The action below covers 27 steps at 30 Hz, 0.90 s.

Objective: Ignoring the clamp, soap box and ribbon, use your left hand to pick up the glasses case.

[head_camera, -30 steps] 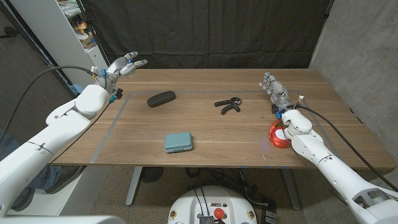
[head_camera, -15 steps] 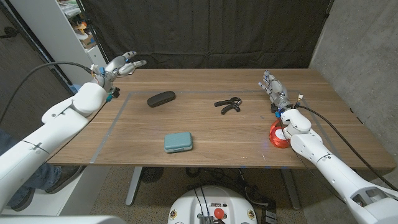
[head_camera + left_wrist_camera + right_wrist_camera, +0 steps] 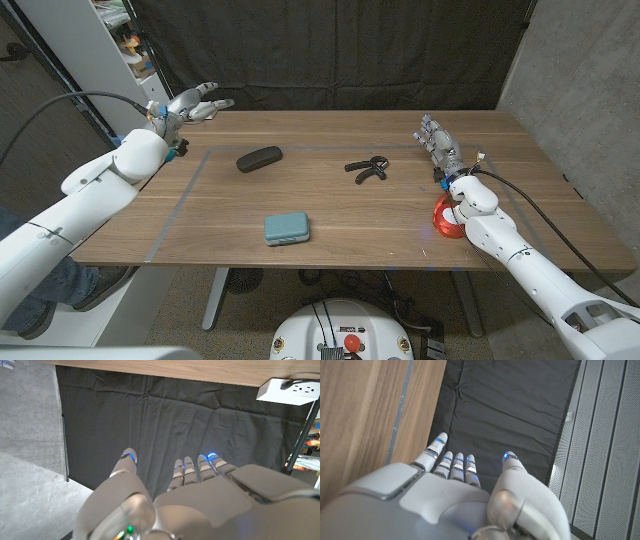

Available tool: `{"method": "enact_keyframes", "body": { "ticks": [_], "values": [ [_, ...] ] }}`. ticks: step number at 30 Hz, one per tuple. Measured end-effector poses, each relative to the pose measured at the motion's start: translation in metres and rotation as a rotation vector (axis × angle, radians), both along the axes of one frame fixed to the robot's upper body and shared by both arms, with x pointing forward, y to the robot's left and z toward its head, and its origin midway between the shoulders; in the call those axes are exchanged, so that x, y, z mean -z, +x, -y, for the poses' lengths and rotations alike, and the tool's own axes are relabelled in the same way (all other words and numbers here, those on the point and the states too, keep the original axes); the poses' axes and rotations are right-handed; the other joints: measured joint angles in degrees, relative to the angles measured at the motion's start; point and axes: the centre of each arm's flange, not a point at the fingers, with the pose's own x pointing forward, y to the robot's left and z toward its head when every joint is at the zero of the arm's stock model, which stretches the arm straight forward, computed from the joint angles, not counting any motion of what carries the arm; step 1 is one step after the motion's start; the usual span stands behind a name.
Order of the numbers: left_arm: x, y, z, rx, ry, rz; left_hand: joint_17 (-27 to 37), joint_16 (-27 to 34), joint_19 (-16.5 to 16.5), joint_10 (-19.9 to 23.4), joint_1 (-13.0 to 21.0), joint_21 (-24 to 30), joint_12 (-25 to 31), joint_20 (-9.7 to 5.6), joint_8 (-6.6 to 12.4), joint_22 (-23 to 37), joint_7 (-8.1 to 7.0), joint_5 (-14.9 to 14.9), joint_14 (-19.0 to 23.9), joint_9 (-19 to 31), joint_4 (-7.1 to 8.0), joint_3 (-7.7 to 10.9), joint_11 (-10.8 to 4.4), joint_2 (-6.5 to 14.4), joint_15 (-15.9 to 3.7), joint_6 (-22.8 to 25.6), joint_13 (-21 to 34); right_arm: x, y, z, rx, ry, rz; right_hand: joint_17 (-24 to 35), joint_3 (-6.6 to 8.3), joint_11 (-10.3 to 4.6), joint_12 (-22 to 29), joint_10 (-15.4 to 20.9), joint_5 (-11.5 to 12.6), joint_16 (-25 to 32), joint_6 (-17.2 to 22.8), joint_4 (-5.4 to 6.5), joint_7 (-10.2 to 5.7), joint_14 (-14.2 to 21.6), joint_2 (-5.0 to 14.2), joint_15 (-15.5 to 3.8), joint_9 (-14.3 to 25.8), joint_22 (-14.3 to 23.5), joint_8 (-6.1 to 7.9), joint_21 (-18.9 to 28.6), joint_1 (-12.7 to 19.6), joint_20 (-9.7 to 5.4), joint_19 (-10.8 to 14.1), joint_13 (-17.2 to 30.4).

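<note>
We see the black glasses case (image 3: 259, 158) lying on the table (image 3: 330, 215), left of centre toward the far side. To its right lies the black clamp (image 3: 367, 168); nearer to us lies the teal soap box (image 3: 287, 229). The red ribbon (image 3: 444, 219) sits at the right, partly under the right arm. Our left robot hand (image 3: 192, 106) hovers past the far left corner, fingers spread, holding nothing. Our right robot hand (image 3: 439, 146) is over the table's right side, fingers straight, empty.
</note>
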Motion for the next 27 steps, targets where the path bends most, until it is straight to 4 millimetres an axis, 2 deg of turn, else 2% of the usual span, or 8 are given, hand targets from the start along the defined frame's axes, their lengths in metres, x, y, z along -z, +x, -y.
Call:
{"method": "enact_keyframes", "body": {
  "ticks": [5, 10, 16, 27],
  "values": [
    [-0.0013, 0.0002, 0.0010, -0.019, 0.029, -0.003, 0.00, 0.00, 0.30, 0.61, 0.25, 0.00, 0.11, 0.30, 0.00, 0.00, -0.31, 0.00, 0.33, 0.00, -0.22, -0.22, 0.00, -0.25, 0.13, 0.31, 0.00, 0.0018, -0.0003, -0.0014, 0.000, 0.001, -0.002, -0.22, 0.00, 0.00, 0.00, 0.00, 0.00, 0.00, 0.00, 0.00, 0.00, 0.00, 0.00, 0.00, 0.00, 0.00, 0.00, 0.00, 0.00, 0.00, 0.00, 0.00],
    [-0.0034, 0.0005, 0.0027, -0.044, 0.062, -0.001, 0.00, 0.00, 0.59, 0.92, 0.69, 0.00, 0.11, 0.00, 0.00, 0.00, 0.00, 0.00, 0.65, 0.00, -0.22, -0.23, -0.31, -0.37, -0.16, 0.63, -0.01, 0.0026, -0.0011, -0.0022, 0.000, 0.001, -0.001, -0.28, 0.00, 0.00, 0.00, 0.00, 0.00, 0.00, 0.00, 0.00, 0.00, 0.00, 0.00, 0.00, 0.00, 0.00, 0.00, 0.00, 0.00, 0.00, 0.00, 0.00],
    [-0.0049, 0.0020, 0.0047, -0.069, 0.096, 0.000, 0.00, 0.40, 0.82, 1.54, 0.98, 0.00, 0.45, -0.22, 0.00, 0.00, -0.31, 0.00, 1.15, -0.01, -0.22, -0.23, -0.30, -0.52, -0.26, 0.93, 0.25, 0.0025, -0.0017, -0.0023, 0.001, 0.000, 0.000, -0.28, 0.00, 0.00, 0.00, 0.00, 0.00, 0.00, 0.32, 0.00, -0.32, 0.00, 0.00, 0.00, 0.00, 0.00, 0.00, 0.00, 0.00, 0.00, 0.00, 0.00],
    [-0.0062, 0.0063, 0.0062, -0.107, 0.149, -0.006, -0.01, 0.44, 1.01, 1.86, 1.80, 0.00, 0.54, -0.41, 0.00, 0.00, 0.22, 0.39, 2.14, -0.01, -0.40, -0.41, 0.02, -1.35, -0.11, 1.44, 0.25, 0.0019, -0.0020, -0.0021, 0.002, -0.004, 0.000, -0.27, 0.00, 0.00, 0.00, 0.00, 0.00, 0.00, 0.32, 0.00, -0.32, 0.00, 0.00, 0.00, 0.00, 0.00, 0.00, 0.00, 0.00, 0.00, 0.00, 0.00]
  ]
}}
